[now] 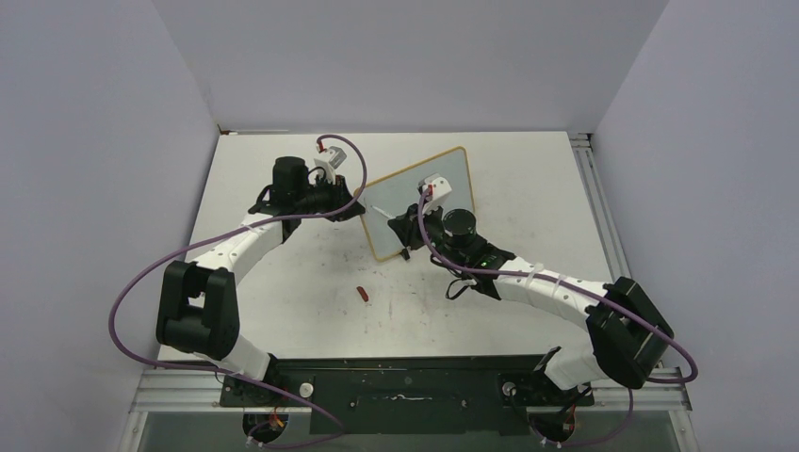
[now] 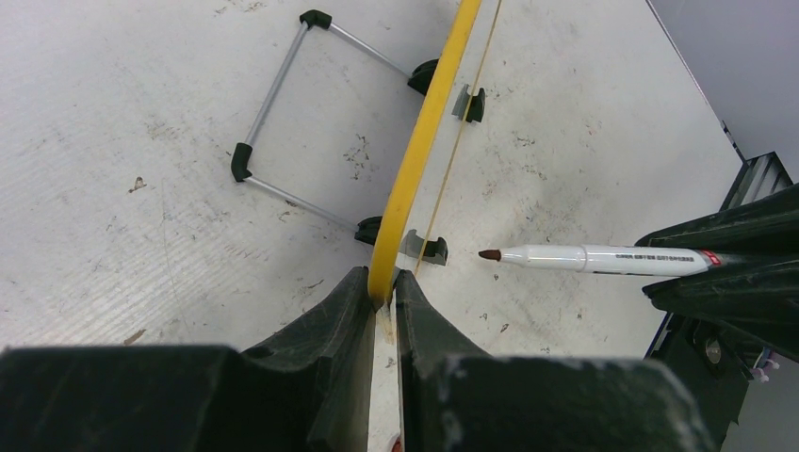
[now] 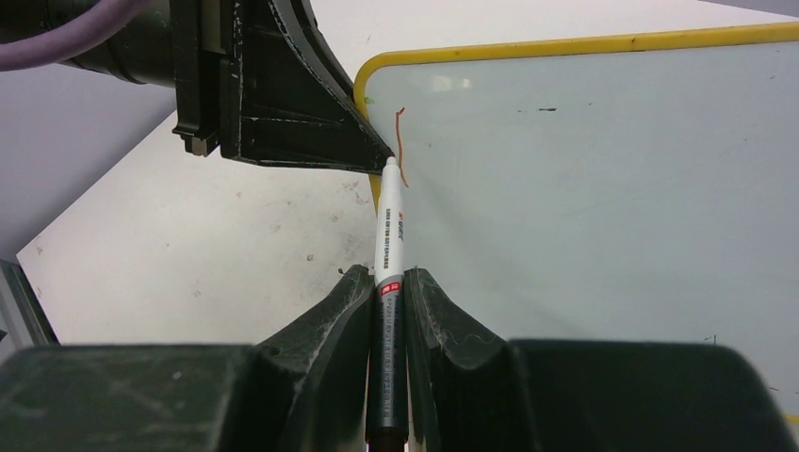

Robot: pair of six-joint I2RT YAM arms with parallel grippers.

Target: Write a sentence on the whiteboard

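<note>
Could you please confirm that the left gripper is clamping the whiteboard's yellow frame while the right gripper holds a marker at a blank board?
Not quite: the whiteboard is not blank. The right wrist view shows a short red stroke beside the marker tip. The left gripper does clamp the yellow frame, and the right gripper does hold the marker.

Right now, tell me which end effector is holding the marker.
The right end effector, shut on the white marker with its tip toward the whiteboard. The left end effector instead pinches the board's yellow frame.
</note>
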